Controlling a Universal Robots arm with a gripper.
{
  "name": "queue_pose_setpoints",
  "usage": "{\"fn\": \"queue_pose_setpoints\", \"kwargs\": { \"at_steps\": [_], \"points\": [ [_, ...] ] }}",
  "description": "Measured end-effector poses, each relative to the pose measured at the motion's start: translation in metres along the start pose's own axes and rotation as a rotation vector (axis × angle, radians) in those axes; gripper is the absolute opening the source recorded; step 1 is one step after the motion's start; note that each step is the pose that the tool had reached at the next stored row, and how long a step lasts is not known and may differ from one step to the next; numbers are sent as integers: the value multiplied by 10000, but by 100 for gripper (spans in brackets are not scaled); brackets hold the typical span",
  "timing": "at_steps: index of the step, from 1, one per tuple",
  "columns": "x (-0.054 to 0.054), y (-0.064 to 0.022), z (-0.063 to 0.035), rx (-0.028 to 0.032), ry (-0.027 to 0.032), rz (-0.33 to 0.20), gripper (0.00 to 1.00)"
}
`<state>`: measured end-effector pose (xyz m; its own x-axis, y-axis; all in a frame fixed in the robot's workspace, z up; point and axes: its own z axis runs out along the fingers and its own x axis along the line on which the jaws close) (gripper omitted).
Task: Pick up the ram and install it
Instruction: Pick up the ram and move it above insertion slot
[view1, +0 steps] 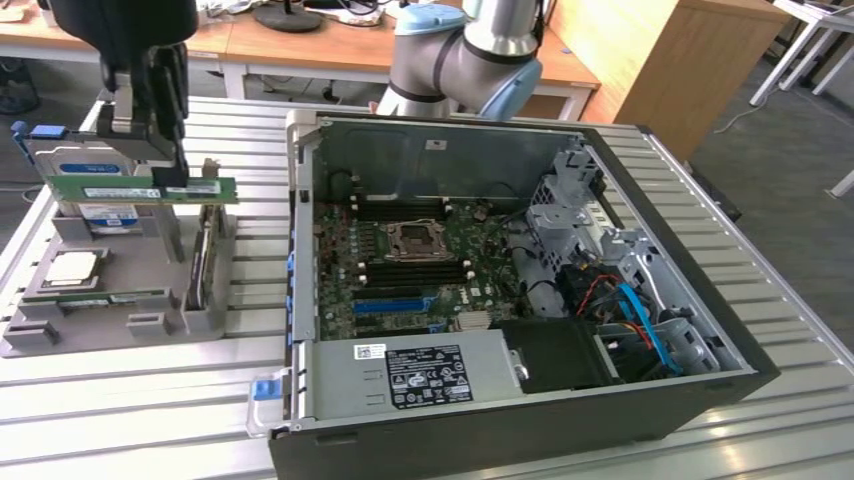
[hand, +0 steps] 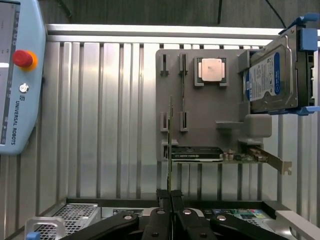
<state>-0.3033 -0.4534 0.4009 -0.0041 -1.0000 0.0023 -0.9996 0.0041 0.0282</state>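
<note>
Gripper (view1: 171, 172) jaws are pinched shut on the upper edge of the ram (view1: 118, 190), holding it level above the grey parts holder (view1: 94, 320) on the desk (view1: 134, 400). The ram's long axis runs across the exterior view. The open computer case (view1: 441, 125) and its motherboard (view1: 400, 270) lie to the exterior view's right.

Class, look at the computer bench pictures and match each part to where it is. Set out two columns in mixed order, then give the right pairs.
Parts
1. long green ram stick
2. square silver processor chip
3. silver hard drive with blue label
4. silver power supply box with black label

Places
A. inside the open black computer case
B. lying flat on the grey plastic tray
C. clamped in the black gripper, in the air
D. propped on edge in a blue frame

Pairs: 1-C, 2-B, 3-D, 4-A
</note>
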Motion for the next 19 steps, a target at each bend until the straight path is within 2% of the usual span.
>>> {"fn": "queue_pose_setpoints", "kwargs": {
  "at_steps": [14,19],
  "points": [
    [-1,-272,-8,0,1,-2,12],
    [-2,-400,-11,0,0,-4,12]
  ]
}}
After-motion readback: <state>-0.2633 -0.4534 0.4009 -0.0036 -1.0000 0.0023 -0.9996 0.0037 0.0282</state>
